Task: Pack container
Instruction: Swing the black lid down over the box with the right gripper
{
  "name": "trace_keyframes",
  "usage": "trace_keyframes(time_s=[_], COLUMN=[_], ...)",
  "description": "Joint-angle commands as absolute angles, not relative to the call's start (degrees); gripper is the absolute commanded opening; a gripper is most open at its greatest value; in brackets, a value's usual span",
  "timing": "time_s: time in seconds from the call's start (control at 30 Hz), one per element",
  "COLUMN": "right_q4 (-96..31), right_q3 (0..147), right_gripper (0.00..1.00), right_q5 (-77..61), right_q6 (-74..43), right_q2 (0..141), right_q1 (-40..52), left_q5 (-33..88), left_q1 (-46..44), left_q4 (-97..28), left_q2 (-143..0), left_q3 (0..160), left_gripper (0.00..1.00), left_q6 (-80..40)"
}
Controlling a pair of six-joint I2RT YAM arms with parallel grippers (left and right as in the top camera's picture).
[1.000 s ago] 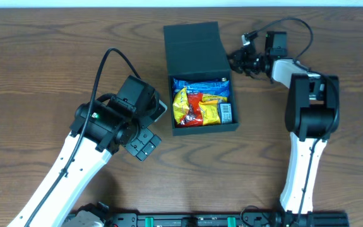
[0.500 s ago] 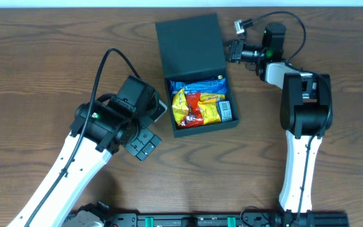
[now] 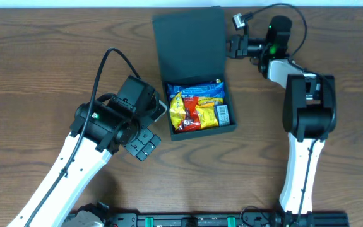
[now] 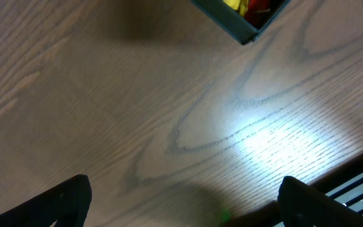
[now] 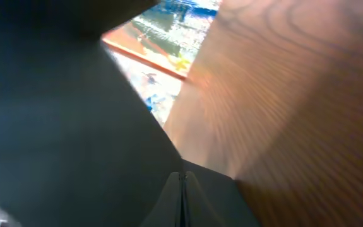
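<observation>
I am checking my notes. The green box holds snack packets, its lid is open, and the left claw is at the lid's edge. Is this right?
One thing is wrong: the overhead view shows the right claw, not the left, at the edge of the lid. The left claw hangs open beside the box. The rest is right.

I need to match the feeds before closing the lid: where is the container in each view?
Overhead: the container sits at top centre, open.
Left wrist: only one corner of it shows, at the top edge, right of centre.
Right wrist: its dark surface fills the left half, close up.
Shared landmark: the snack packets inside it, seen in all three.
</observation>
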State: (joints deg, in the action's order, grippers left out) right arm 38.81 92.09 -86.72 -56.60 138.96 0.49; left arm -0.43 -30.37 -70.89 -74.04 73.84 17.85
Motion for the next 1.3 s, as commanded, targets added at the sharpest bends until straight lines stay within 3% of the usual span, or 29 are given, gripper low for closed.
trace_keyframes(time_s=[0.0, 0.87, 1.0, 1.27], right_q4=[39.27, 39.27, 39.24, 34.44], right_q3=[92.62, 92.55, 91.94, 76.53], right_gripper=[0.01, 0.01, 0.01, 0.01], right_q5=[-89.38, -89.36, -89.36, -89.38], right_q6=[-58.33, -66.67, -62.28, -39.42], right_q2=[132.00, 109.97, 107.53, 98.24], right_q1=[0.99, 4.64, 4.58, 4.51], left_q5=[-1.04, -1.04, -1.04, -1.04], left_q1=[-30.02, -30.02, -30.02, -30.02], left_q4=[-71.11, -71.11, -71.11, -71.11], left_q2=[-73.84, -73.84, -73.84, -73.84], left_q3=[73.80, 73.80, 73.80, 73.80], left_gripper=[0.95, 0.95, 0.95, 0.95], left_q6=[18.22, 18.22, 18.22, 18.22])
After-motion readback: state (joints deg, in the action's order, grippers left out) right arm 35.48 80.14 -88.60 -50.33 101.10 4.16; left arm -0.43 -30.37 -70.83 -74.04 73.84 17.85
